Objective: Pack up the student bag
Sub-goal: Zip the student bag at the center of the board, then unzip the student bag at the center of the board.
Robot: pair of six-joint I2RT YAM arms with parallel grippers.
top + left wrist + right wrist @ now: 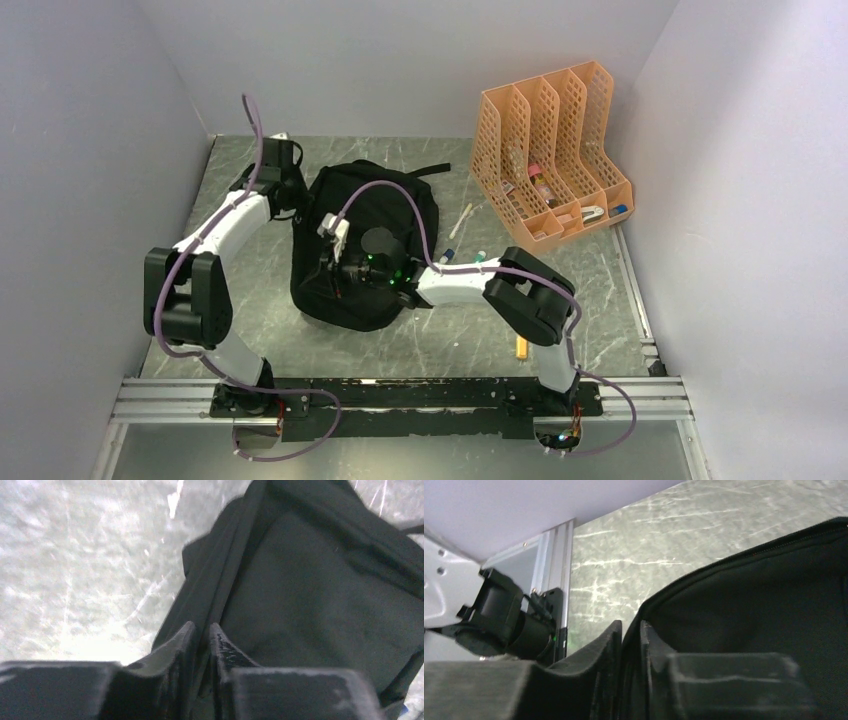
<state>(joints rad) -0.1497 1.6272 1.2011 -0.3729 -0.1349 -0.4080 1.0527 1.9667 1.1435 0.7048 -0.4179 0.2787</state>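
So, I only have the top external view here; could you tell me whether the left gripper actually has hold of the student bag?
Observer: Not firmly; in the left wrist view the left gripper is slightly open around a fold of fabric at the edge of the student bag.
Operator: Thank you, and the right one?
Observer: The right gripper is likewise slightly open, at the bag's rim.
Operator: Can you see anything inside the bag?
Observer: No; the right wrist view shows only dark fabric past that rim.
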